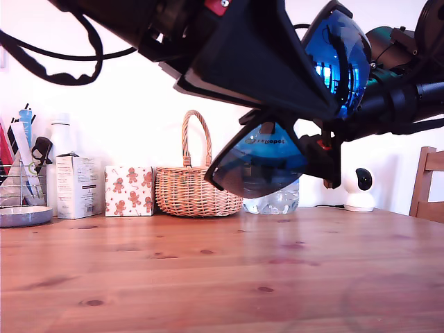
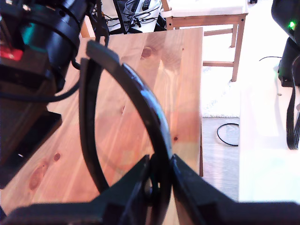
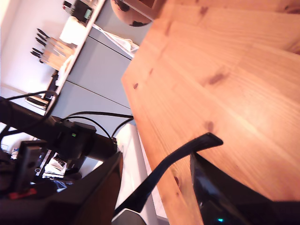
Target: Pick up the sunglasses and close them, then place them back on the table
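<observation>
Blue mirrored lenses of the sunglasses (image 1: 305, 111) are hanging high above the counter (image 1: 222, 277) in the exterior view, touching nothing on it; a wicker basket (image 1: 196, 187) is standing behind. First wrist view: my first claw (image 2: 161, 180) is clenching on the frame of the sunglasses (image 2: 140, 98), pads tight on both sides. Second wrist view: my second claw (image 3: 157, 187) is standing released, one thin arm of the sunglasses (image 3: 178, 157) passing between its fingers, contact unclear.
</observation>
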`<move>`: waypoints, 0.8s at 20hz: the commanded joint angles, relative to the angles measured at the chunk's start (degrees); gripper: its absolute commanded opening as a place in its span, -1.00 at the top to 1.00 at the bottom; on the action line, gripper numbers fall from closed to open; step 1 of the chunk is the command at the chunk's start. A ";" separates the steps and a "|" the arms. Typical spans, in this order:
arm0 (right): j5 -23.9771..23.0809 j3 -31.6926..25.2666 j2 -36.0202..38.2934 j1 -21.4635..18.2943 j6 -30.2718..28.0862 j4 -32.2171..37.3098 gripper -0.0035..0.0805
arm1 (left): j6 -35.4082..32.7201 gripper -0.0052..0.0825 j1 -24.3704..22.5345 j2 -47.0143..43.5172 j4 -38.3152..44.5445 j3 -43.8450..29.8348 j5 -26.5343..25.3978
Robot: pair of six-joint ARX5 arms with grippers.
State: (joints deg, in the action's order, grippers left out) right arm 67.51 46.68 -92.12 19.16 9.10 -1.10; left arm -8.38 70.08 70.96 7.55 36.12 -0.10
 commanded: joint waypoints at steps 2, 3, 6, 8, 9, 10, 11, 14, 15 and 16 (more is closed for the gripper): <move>-0.17 -0.81 -0.52 -0.22 -0.55 -0.35 -0.06 | -0.17 0.69 0.17 -0.59 1.09 0.26 0.04; -0.13 -0.81 -0.52 -0.22 -0.50 -0.94 -0.06 | -0.26 0.69 0.17 -0.59 0.90 0.26 -0.20; -0.20 -0.81 -0.52 -0.26 -1.29 -4.52 -0.06 | -0.63 0.69 -0.22 -0.59 -0.24 0.26 -1.07; -0.74 -0.81 -0.52 -0.26 -1.95 -3.76 -0.06 | -0.61 0.69 -0.20 -0.59 0.09 0.28 -0.98; -0.98 -0.81 -0.52 -0.26 -1.84 -2.75 -0.06 | -0.57 0.69 -0.15 -0.59 0.61 0.28 -0.98; -1.09 -0.81 -0.52 -0.26 -1.79 -1.79 -0.06 | -0.48 0.69 -0.15 -0.59 1.25 0.28 -0.94; -1.11 -0.81 -0.52 -0.26 -1.68 -0.90 -0.06 | -0.31 0.69 -0.15 -0.59 1.79 0.28 -0.70; -3.54 -0.81 -0.52 -0.15 0.07 1.75 -0.06 | 2.40 0.69 -0.15 -0.59 4.33 0.33 1.09; -3.65 -0.81 -0.52 -0.15 0.15 2.23 -0.06 | 2.89 0.69 -0.15 -0.59 5.05 0.33 1.31; -3.65 -0.81 -0.52 -0.15 0.57 2.64 -0.06 | 3.56 0.69 -0.15 -0.59 5.66 0.33 1.38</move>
State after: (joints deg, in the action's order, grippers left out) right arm 63.86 46.68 -92.12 19.11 9.34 0.93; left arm -5.37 69.98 70.96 12.16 36.12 1.08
